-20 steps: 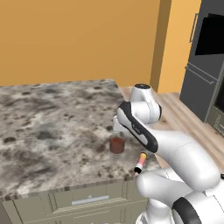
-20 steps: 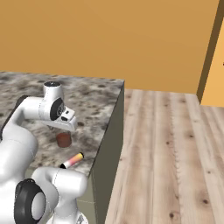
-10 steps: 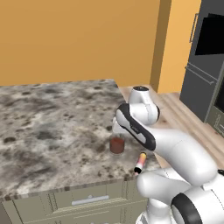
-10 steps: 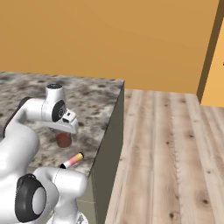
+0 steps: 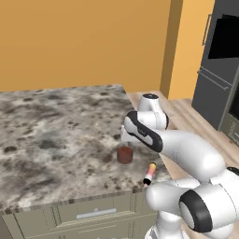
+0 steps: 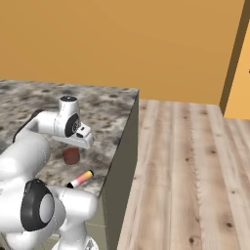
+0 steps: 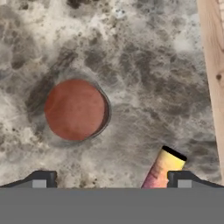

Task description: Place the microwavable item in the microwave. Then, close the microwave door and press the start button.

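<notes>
We see the small reddish-brown squat cylinder [image 7: 75, 109] standing upright on the mottled grey-brown stone counter [image 5: 51, 126], near the counter's front right corner. The gripper [image 7: 111, 179] hangs above it with jaws spread wide and nothing between them; in the hand view its two dark fingertips [image 7: 41, 179] stand well apart, the cylinder lying ahead of them and off toward one tip (not centred between them). The slim pink-yellow stick with a black end [image 5: 150, 173] lies just beside the cylinder, nearer the counter's edge [image 6: 119, 141], beyond which wooden floor [image 6: 185, 166] shows.
</notes>
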Controlling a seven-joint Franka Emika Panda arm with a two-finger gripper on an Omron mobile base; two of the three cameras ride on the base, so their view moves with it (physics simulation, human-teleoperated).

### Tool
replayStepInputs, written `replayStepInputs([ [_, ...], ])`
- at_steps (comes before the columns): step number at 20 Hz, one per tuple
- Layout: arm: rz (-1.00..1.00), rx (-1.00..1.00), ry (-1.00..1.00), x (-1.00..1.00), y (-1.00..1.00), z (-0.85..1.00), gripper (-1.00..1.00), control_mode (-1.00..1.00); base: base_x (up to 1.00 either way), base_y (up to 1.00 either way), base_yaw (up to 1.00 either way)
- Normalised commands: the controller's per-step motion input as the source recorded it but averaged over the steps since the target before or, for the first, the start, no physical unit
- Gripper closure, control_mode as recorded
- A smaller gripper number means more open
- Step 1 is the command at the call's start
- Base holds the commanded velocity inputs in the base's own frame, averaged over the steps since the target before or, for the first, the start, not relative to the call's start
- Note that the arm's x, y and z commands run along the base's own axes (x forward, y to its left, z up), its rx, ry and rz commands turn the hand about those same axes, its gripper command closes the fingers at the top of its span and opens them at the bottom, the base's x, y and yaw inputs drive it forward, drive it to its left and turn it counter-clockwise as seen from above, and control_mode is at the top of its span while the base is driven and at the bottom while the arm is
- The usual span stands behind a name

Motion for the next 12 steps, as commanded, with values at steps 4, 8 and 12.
replayStepInputs([
  [4,0.0,0.0,0.03,0.29,0.0,-0.29,-1.0,-1.0,0.0,0.0,0.0],
  [8,0.0,0.0,0.04,0.25,0.0,-0.31,-1.0,-1.0,0.0,0.0,0.0],
  [12,0.0,0.0,0.06,0.25,0.05,-0.34,-1.0,-1.0,0.0,0.0,0.0],
])
